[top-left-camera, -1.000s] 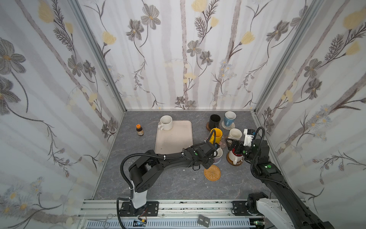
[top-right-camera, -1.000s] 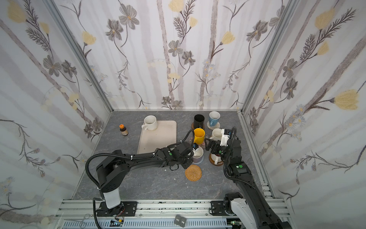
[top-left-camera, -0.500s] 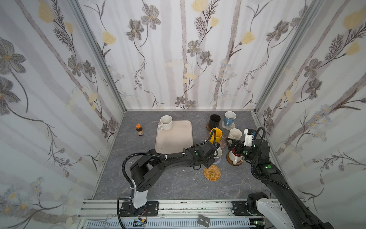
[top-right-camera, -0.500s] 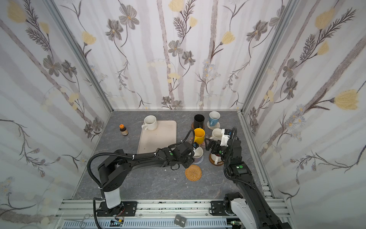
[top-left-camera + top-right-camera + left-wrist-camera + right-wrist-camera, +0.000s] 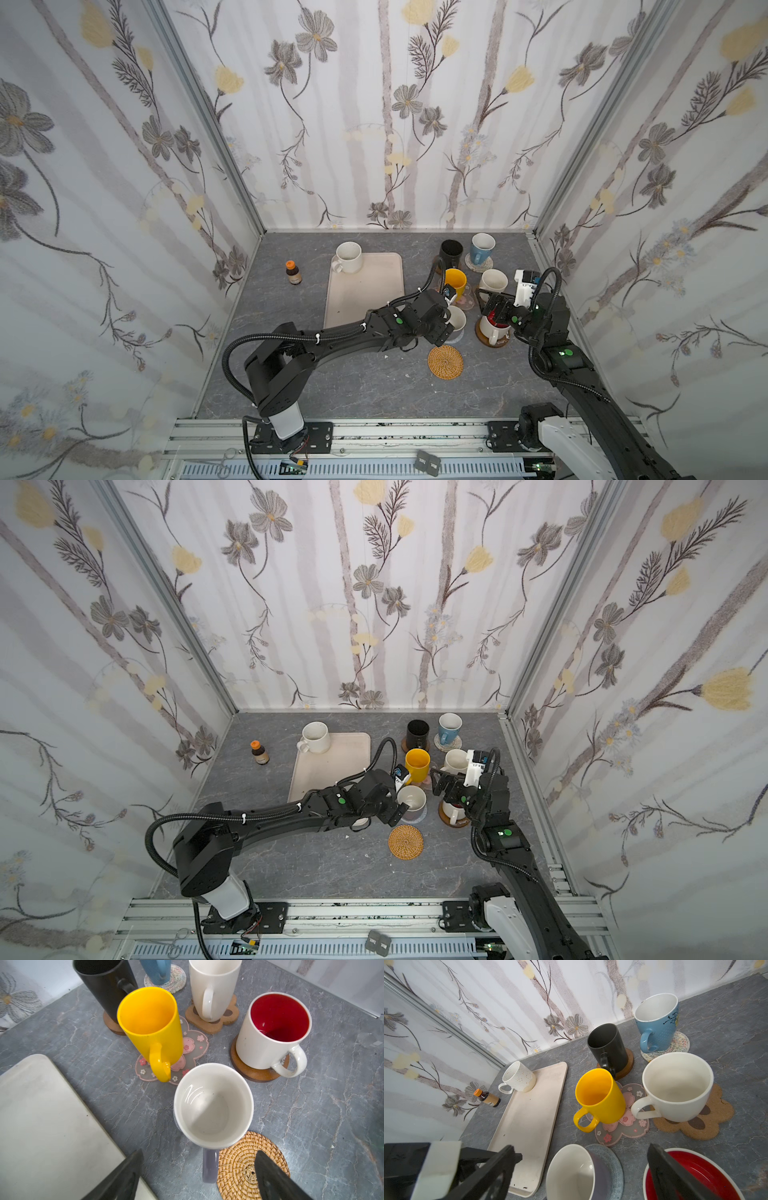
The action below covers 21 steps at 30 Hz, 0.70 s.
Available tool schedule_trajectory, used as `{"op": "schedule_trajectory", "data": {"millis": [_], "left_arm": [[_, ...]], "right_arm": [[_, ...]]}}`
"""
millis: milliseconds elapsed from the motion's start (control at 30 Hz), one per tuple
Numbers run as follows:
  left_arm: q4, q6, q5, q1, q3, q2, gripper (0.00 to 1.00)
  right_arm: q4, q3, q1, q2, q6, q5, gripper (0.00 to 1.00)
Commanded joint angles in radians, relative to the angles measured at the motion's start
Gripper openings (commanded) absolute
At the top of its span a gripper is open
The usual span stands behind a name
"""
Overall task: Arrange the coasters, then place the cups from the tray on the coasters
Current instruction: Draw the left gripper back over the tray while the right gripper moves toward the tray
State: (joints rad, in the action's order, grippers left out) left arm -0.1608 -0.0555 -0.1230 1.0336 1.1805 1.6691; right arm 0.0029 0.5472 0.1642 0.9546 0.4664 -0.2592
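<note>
- Our left hand stands wide. Its 2 fingers flank the handle of the lavender mug without touching it.
- The lavender mug sits upright on the grey-blue crochet coaster, just beside the bare tan rattan coaster.
- Our right hand is wide and empty. It hovers over the red-inside mug, which stands on a brown disc coaster.
- 1 speckled white mug stands on the far left corner of the tray.
- We see 4 more mugs on coasters:
  - the black mug on the wood disc
  - the light blue mug on the woven mat
  - the yellow mug on the pink blossom mat
  - the plain white mug on the paw mat
- A small orange-capped bottle stands on the table, left of the tray.
</note>
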Motion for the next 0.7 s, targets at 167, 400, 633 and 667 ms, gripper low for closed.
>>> {"op": "schedule_trajectory", "data": {"millis": [167, 400, 633, 667], "left_arm": [[0.0, -0.117, -0.071, -0.07, -0.119, -0.205, 0.88], [-0.002, -0.191, -0.153, -0.159, -0.197, -0.369, 0.98], [-0.02, -0.311, -0.086, -0.365, -0.245, -0.5, 1.0], [-0.022, -0.329, -0.086, -0.395, -0.247, -0.511, 1.0]], "right_arm": [[-0.012, 0.059, 0.009, 0.02, -0.015, -0.055, 0.99], [-0.047, 0.184, 0.134, 0.102, -0.042, 0.001, 0.99], [-0.045, 0.356, 0.273, 0.256, -0.053, 0.05, 0.99], [-0.033, 0.373, 0.284, 0.277, -0.052, 0.052, 0.98]]}}
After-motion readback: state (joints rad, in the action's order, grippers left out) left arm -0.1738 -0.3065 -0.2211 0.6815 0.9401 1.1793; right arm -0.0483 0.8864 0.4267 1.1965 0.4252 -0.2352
